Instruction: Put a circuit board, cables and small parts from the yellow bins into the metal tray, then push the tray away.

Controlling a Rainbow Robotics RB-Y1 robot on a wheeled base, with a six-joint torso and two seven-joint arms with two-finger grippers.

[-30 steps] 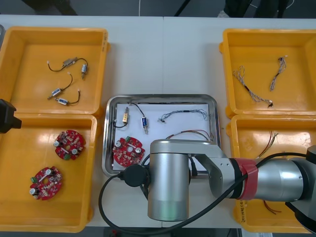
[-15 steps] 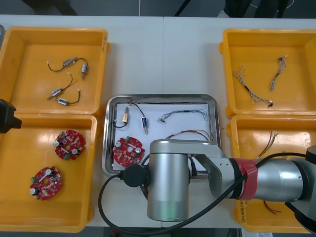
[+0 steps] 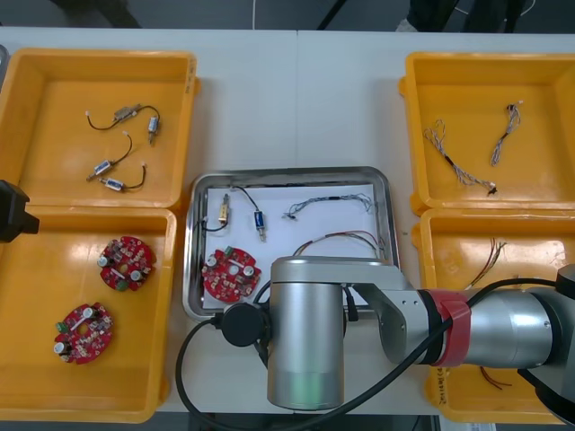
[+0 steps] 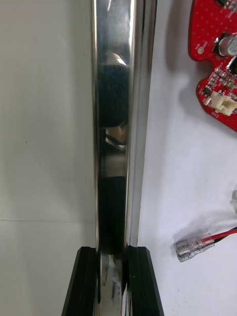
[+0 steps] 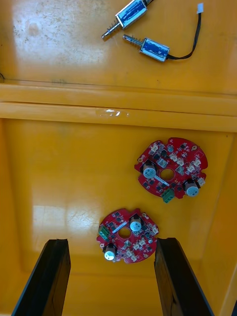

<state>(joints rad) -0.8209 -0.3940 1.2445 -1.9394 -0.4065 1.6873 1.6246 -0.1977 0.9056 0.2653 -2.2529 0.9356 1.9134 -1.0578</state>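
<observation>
Metal tray is sitting mid-counter between the bin pairs, white inside.

Count in tray:
- 1 red circuit board, near-left corner.
- 2 small metal parts, side by side at far left, each on a black lead.
- 1 blue and white cable, along the far side.
- 1 red and yellow cable, toward the middle.

Right gripper is clamping the tray's near rim. Its fingers are standing one outside the lip and one inside, with the metal between them. In the right wrist view, the board and the red and yellow cable's clear plug are lying on the white floor beside that rim, clear of the fingers. In the front view, the right arm's wrist is covering the near edge.

Yellow bins: 4, two per side.
- Far-left bin: 4 loose metal parts on black leads.
- Near-left bin: 2 spare boards.
- Far-right bin: 2 thin cables.
- Near-right bin: red and yellow wires, partly under the arm, so I cannot count them.

Left gripper is hanging at the left edge over the near-left bin, fingers wide apart and holding nothing.

Room: bare counter is lying open beyond the tray's far rim, between the two far bins. On each side the tray is sitting just beside the bins; I cannot tell whether it touches them.
</observation>
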